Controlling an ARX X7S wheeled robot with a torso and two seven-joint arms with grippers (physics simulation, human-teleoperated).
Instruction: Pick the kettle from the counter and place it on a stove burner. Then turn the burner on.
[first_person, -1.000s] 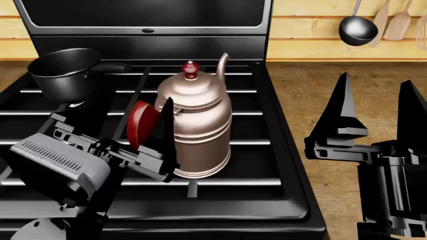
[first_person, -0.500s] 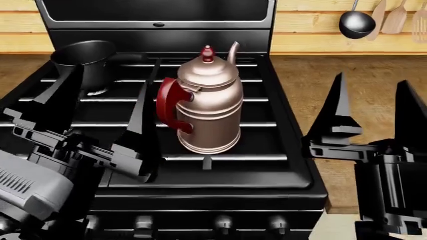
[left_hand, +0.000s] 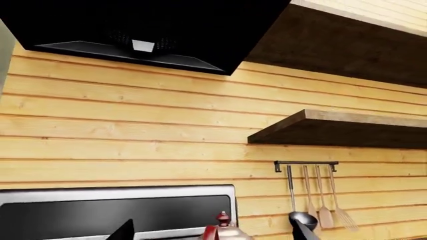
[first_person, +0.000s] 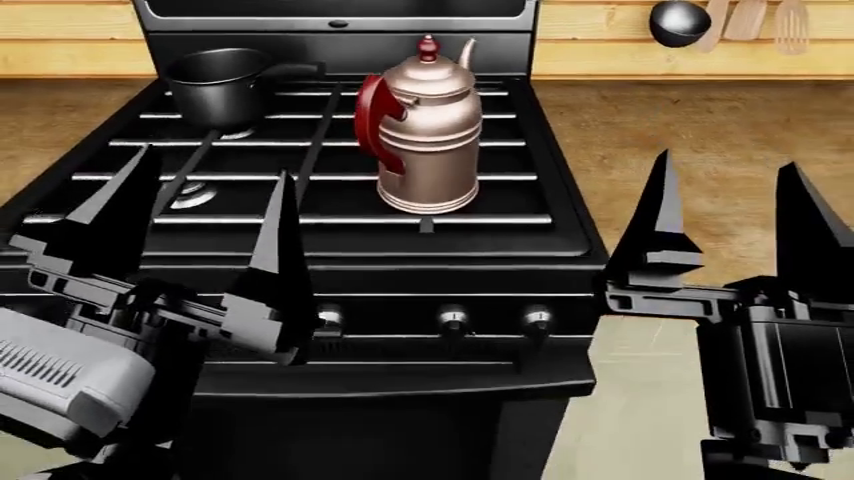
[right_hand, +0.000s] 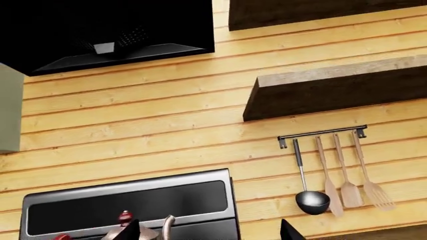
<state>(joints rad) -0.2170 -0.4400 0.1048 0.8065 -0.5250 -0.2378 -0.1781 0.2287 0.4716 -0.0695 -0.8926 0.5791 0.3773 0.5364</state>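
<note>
Domestic kitchen: black gas range (first_person: 561, 235), range hood (right_hand: 100, 35), wood-plank wall, hanging ladle (right_hand: 311, 200) and spatulas at right.

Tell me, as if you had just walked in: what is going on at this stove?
A two-armed robot faces a black range. The kettle stands upright on the grate bars at the right side of the stove, held by nobody. Both the left gripper and the right gripper are open and empty, hanging in front of the range near the front knobs. A dark saucepan sits at the back left.
</note>
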